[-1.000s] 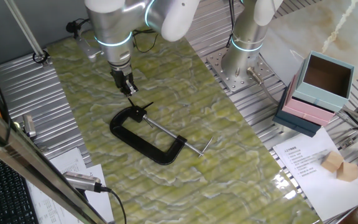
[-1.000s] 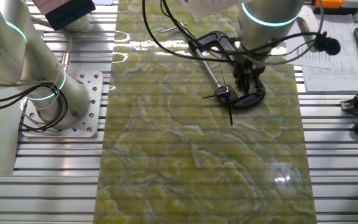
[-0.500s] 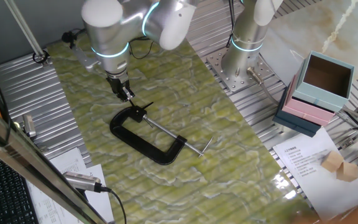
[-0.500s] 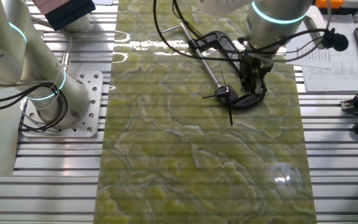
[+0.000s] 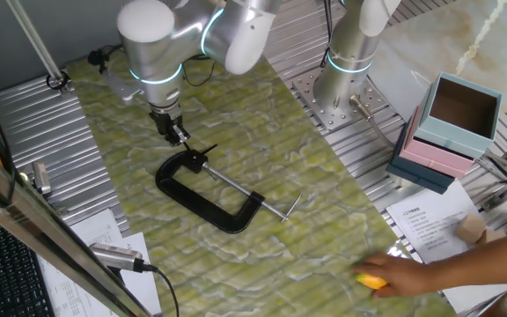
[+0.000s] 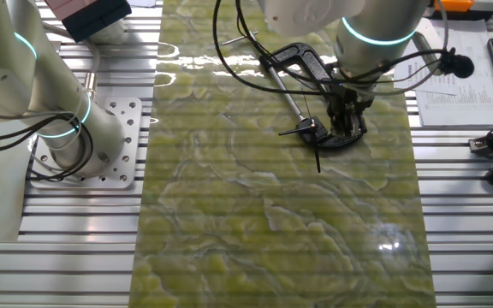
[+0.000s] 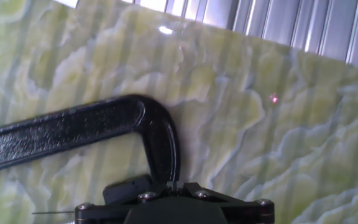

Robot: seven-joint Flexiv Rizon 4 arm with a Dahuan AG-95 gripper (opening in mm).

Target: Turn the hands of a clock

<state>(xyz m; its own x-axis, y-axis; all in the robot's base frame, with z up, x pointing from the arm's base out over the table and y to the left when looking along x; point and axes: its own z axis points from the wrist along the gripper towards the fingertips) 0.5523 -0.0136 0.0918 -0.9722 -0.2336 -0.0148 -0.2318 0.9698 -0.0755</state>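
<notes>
Hands (image 5: 202,155): two thin black strips crossing at the jaw end of the black C-clamp (image 5: 202,195), mounted on a black block above the green worktop (image 5: 262,141). Fingers (image 5: 176,132): just beside the hands, shifted sideways and lower than a second ago; together. Likely lining up to push. Newly arrived: a person's hand (image 5: 412,275) with an orange item at the worktop's near edge, well apart; boxes (image 5: 451,119) aside.

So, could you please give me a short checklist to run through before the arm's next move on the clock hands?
1. Hands visible at the C-clamp jaw: ok.
2. Clamp lying flat on the mat: ok.
3. End effector above the clamp's jaw end: ok.
4. End effector touching the hands: cannot tell.
5. End effector open or shut: shut.
6. Workspace free of people: not ok; a person's hand reaches onto the mat's near corner.
</notes>
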